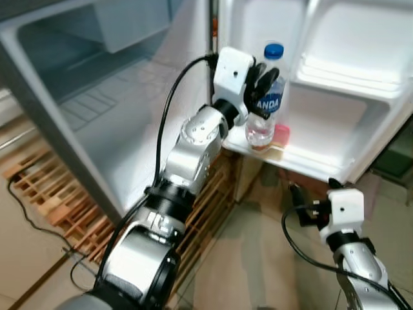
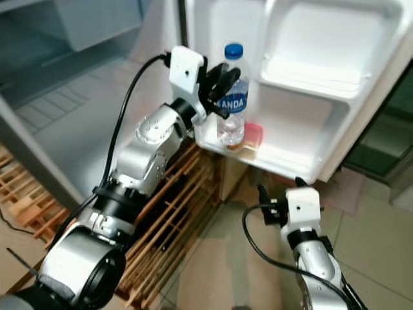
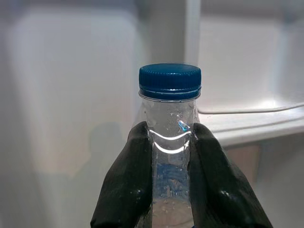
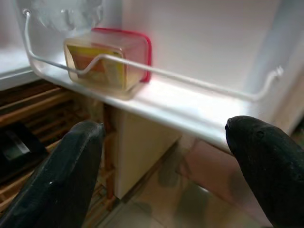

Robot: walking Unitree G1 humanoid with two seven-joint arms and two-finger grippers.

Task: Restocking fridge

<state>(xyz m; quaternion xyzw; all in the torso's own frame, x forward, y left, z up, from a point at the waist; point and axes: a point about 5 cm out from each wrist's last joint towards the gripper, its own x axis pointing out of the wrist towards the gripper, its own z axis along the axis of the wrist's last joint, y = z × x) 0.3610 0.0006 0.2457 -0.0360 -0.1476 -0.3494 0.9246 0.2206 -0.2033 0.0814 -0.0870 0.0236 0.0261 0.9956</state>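
the left pincer point(image 1: 263, 87) grips the water bottle point(image 1: 267, 97) at upper centre, held in the air above a red-lidded box on the door shelf point(image 1: 310, 169), open shelf rightward.

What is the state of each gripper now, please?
Left gripper: closed on the bottle at the door shelf.
Right gripper: open, holding nothing, below that shelf.

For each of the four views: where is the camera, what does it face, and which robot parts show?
Left eye, on the head: looks down at the fridge door shelf; both arms show.
Right eye: same scene, shifted.
Left wrist: looks along the left gripper, shut on the bottle.
Right wrist: looks past the open right gripper at a red-lidded box.
The eye views share the bottle and box.
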